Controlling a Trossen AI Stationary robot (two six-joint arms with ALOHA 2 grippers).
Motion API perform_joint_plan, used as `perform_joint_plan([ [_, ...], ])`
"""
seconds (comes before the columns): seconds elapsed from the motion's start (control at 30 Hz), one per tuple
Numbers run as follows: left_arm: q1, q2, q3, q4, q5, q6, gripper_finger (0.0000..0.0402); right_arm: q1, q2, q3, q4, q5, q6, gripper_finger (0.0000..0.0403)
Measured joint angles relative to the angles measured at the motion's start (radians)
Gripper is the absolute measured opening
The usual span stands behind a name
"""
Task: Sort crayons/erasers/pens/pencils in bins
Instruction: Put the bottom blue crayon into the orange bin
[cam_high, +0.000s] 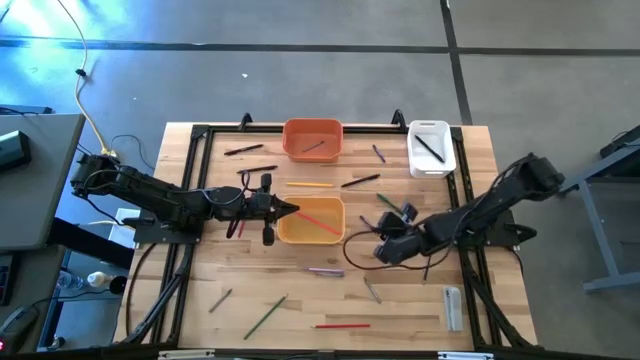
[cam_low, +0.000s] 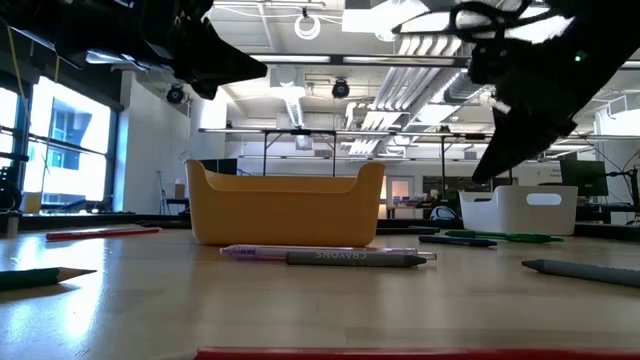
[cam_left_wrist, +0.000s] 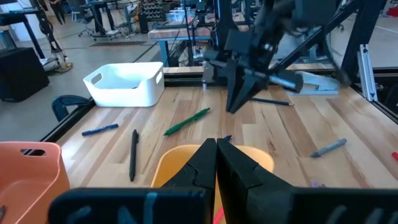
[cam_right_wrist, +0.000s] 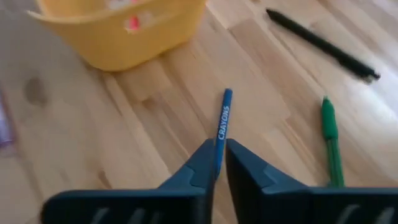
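We are viewing the right gripper (cam_right_wrist: 219, 163) empty above a blue crayon (cam_right_wrist: 222, 127) lying on the table, the fingers nearly together, beside the yellow bin (cam_right_wrist: 124, 43) at the middle of the table (cam_high: 250, 285). The left gripper (cam_left_wrist: 216, 163) is waiting closed and empty over that bin's rim on the other side.

We are judging the grip as not yet made: nothing is sitting between the fingers, and once held the crayon could pivot or slip out on the way to a bin and roll among the loose sticks nearby, such as the green pen (cam_right_wrist: 330, 140). With both arms hanging close to the yellow bin, a carry over it could also be bringing them into contact.

In the low view both grippers are showing only as dark shapes. The bin's contents are largely hidden in the wrist view, and the orange bin (cam_high: 313, 139) and white bin (cam_high: 431, 149) are each showing a dark pen inside in the overhead view.
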Motion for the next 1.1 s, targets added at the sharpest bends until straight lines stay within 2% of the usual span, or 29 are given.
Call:
perform_joint_plan([
  [0.23, 0.0, 0.0, 0.0, 0.0, 0.0, -0.019, 0.0003, -0.056, 0.095, 0.0, 0.004, -0.079, 0.127, 0.0125],
  [0.43, 0.0, 0.0, 0.0, 0.0, 0.014, -0.021, 0.0003, -0.09, 0.147, 0.0, 0.045, -0.129, 0.104, 0.0142],
  [0.63, 0.0, 0.0, 0.0, -0.002, 0.013, -0.022, 0.0003, -0.128, 0.183, 0.0, 0.067, -0.153, 0.1, 0.014],
  [0.8, 0.0, 0.0, 0.0, -0.007, 0.013, -0.029, 0.0003, -0.148, 0.215, 0.001, 0.1, -0.176, 0.055, 0.0123],
  [0.97, 0.0, 0.0, 0.0, -0.008, 0.018, -0.038, 0.0003, -0.155, 0.224, 0.002, 0.123, -0.186, 0.015, 0.0092],
  [1.1, 0.015, 0.0, 0.0, -0.005, 0.03, -0.026, 0.0001, -0.157, 0.225, 0.002, 0.132, -0.203, -0.009, 0.0054],
])
